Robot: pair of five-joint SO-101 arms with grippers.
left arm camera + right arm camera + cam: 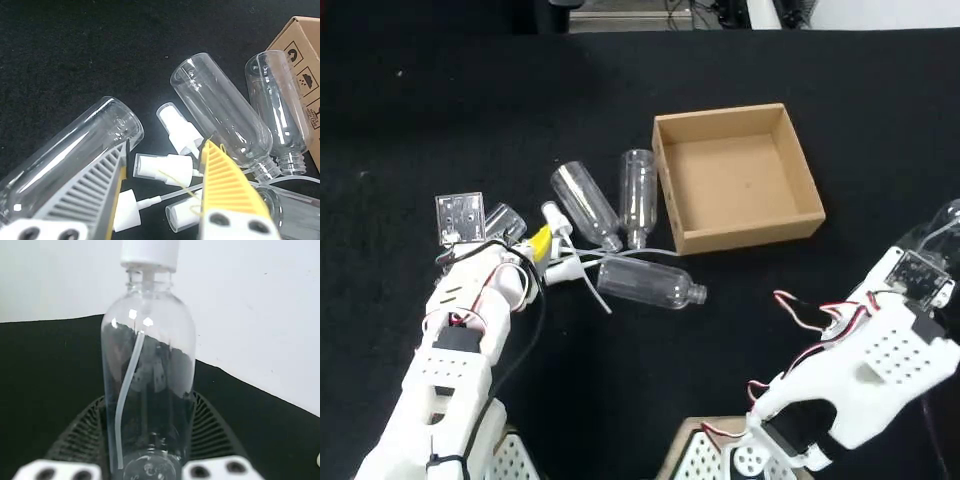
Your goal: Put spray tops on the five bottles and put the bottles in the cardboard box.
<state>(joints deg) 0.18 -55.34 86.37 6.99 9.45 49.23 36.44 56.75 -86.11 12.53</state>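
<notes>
Cardboard box (750, 233) empty on worktop (420, 120) | right end effector (148, 405) pinching capped bottle (150, 350) upright near box, likely for boxing | four uncapped bottles (650, 283) lying beside box | left end effector (166, 145) spread over loose spray tops (165, 167), apparently to pick one

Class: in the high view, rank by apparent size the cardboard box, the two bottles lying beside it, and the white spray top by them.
1. cardboard box
2. bottle nearest the box and slanted bottle: alike, not ranked
3. white spray top
</notes>
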